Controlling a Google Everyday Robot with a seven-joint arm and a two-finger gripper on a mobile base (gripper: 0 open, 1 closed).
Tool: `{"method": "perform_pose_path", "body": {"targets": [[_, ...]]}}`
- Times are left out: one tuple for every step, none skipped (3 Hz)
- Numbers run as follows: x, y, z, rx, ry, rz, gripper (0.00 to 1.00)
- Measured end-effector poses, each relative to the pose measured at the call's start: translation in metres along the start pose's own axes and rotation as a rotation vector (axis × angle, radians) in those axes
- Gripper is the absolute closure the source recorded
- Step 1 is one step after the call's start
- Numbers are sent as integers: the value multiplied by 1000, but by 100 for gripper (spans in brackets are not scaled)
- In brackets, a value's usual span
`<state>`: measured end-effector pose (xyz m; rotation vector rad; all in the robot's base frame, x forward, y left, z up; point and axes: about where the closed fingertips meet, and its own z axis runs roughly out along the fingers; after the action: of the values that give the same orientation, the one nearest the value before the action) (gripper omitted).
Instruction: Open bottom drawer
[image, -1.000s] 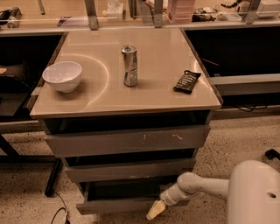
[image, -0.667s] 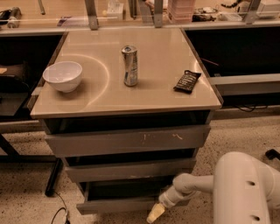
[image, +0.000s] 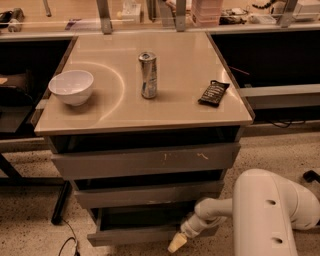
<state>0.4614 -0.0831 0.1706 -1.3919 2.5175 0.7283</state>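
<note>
At room centre, before a cluttered rear bench: one drawer cabinet (image: 235, 137), tan flat top, three grey fronts stacked below.

1. Robot arm (image: 272, 210): white, bulky housing at lower right on the speckled floor, with a slimmer forearm reaching left and downward to the cabinet's foot.
2. Top drawer (image: 140, 162): tallest front, pale scratch marks right of centre, closed.
3. Middle drawer (image: 145, 195): mid-sized front, closed.
4. Bottom drawer (image: 130, 236): slimmest front, plain, no handle. It sits lowest, just off the floor. Its front stands a little forward of the one above, with a dark strip of interior showing behind it, so it looks only partly open.
5. Bowl (image: 72, 86): white, upright, on the left of the top.
6. Drinks can (image: 148, 75): silver, upright, near centre.
7. Snack packet (image: 214, 93): dark, lying flat at the right, well apart from the can.
8. Gripper (image: 177, 242): cream tip at the right part of the bottom drawer's front, by its lower edge. I cannot tell whether it touches the panel, but it is spread wide.

Relation of note: the drawer's long axis runs left to right, and its travel runs outward toward the onlooker. The panel lies behind and mostly left of the gripper, so further opening would likely call for a pull outward from this off-centre spot.
</note>
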Motion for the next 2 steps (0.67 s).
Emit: {"method": "perform_pose_path", "body": {"targets": [[0, 0, 0, 0, 0, 0, 42], [0, 0, 0, 0, 0, 0, 65]]}}
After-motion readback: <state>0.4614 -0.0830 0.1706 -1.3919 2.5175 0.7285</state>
